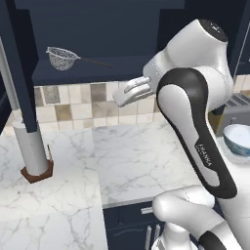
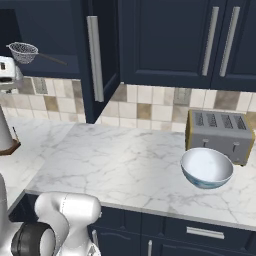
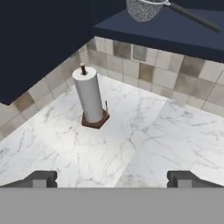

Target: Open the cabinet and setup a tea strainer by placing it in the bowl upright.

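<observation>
The cabinet (image 1: 102, 29) stands open, one navy door (image 2: 106, 45) swung out toward me with its silver bar handle. On its bottom shelf lies the tea strainer (image 1: 62, 58) (image 2: 23, 52) (image 3: 142, 8), a silver mesh basket whose dark handle points right. My gripper (image 1: 122, 94) (image 3: 112, 179) hangs open and empty over the counter, below and to the right of the strainer, well apart from it. The pale blue bowl (image 2: 206, 167) (image 1: 239, 139) sits upright on the counter at the right, in front of the toaster.
A paper towel roll (image 1: 30, 146) (image 3: 89, 98) on a brown stand occupies the counter's left corner, below the open cabinet. A grey toaster (image 2: 219, 129) stands against the tiled wall. Closed navy cabinet doors (image 2: 200, 40) hang above it. Marble counter (image 2: 120, 160) spreads between roll and bowl.
</observation>
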Controlling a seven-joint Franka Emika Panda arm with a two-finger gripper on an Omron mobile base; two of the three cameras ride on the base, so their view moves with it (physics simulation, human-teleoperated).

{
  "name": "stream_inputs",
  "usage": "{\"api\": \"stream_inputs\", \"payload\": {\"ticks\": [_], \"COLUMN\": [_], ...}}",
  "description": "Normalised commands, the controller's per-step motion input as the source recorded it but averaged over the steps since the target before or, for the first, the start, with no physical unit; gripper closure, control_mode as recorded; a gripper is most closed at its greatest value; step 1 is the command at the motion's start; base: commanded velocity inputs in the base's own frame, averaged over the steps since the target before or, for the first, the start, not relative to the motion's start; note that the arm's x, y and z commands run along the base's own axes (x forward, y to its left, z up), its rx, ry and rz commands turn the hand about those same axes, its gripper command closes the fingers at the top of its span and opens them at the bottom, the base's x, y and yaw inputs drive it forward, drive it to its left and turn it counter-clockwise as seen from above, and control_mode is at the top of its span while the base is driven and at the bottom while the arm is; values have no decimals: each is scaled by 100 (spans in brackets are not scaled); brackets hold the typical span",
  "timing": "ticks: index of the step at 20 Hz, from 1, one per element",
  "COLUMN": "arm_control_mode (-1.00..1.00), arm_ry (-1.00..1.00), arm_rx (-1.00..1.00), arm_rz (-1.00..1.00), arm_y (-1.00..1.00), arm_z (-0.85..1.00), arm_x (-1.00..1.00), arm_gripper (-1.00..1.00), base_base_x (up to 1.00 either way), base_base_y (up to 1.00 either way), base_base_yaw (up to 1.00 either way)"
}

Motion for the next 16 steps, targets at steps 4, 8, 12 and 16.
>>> {"api": "stream_inputs", "payload": {"ticks": [4, 8, 12, 16], "arm_control_mode": [-100, -100, -100, -100], "arm_ry": [-4, -10, -16, -38], "arm_rx": [-27, -23, 0, 10], "arm_rz": [-13, -6, -10, -10], "arm_y": [-37, -8, -23, -13], "arm_z": [5, -11, -38, -2], "arm_x": [55, 36, 34, 41], "arm_gripper": [-100, -100, -100, -100], "base_base_x": [0, 0, 0, 0], "base_base_y": [0, 0, 0, 0], "base_base_yaw": [0, 0, 0, 0]}}
